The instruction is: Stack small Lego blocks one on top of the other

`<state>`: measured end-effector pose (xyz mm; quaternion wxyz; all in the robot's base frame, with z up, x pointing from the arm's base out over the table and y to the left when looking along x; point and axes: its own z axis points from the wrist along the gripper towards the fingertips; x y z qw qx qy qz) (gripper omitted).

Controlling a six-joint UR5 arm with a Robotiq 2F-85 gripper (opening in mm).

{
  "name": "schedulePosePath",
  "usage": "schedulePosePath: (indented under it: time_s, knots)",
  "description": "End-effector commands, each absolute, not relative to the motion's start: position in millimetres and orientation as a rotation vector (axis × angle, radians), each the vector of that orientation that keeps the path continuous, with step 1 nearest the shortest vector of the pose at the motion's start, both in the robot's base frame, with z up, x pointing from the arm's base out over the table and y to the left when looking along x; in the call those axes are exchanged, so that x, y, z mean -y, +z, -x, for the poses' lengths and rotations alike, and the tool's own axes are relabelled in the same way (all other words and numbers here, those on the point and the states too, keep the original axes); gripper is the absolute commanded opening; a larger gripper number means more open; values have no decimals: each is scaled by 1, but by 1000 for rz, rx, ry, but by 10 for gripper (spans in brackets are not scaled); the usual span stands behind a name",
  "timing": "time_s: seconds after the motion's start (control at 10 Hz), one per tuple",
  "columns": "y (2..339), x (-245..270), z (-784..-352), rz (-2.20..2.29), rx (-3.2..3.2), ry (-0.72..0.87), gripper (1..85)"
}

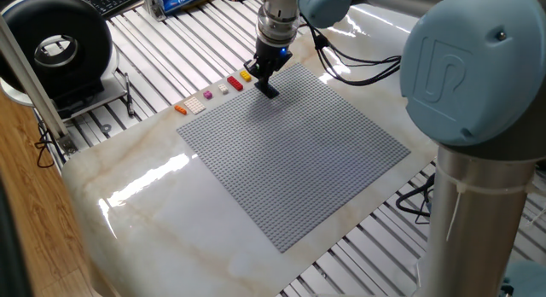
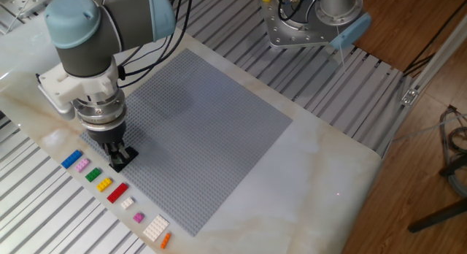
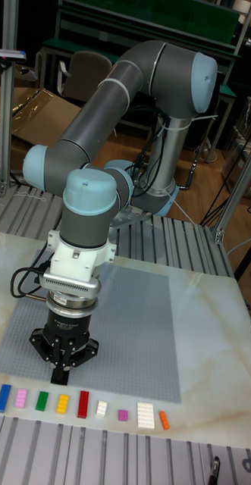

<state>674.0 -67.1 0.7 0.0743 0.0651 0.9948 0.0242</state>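
- Gripper [image 3: 61, 373] points straight down over the grey baseplate [image 2: 211, 122], near the edge that faces the row of bricks.
- Fingertips sit close together, at or just above the studs; cannot tell if anything is pinched between them.
- Small Lego blocks lie in a single row on the marble desk [image 2: 314, 166], just beside the baseplate edge, none stacked.
- Order in the tall fixed view, left to right: blue block [image 3: 3, 398], pink block [image 3: 20, 398], green block [image 3: 42, 401], yellow block [image 3: 62, 404], red block [image 3: 83, 404], small white block [image 3: 101, 409], tiny pink block [image 3: 123, 414], large white block [image 3: 145, 415], orange block [image 3: 164, 420].
- Blocks lie apart from each other.
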Motion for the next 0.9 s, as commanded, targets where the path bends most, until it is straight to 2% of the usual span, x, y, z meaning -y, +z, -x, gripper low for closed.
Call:
schedulePosePath:
  time_s: [0.0, 0.7, 0.8]
  knots:
    - [-1, 61, -678, -236, -2972, 91, 10]
    - [11, 65, -679, -233, -2999, 63, 10]
    - [11, 72, -678, -209, -3000, 16, 10]
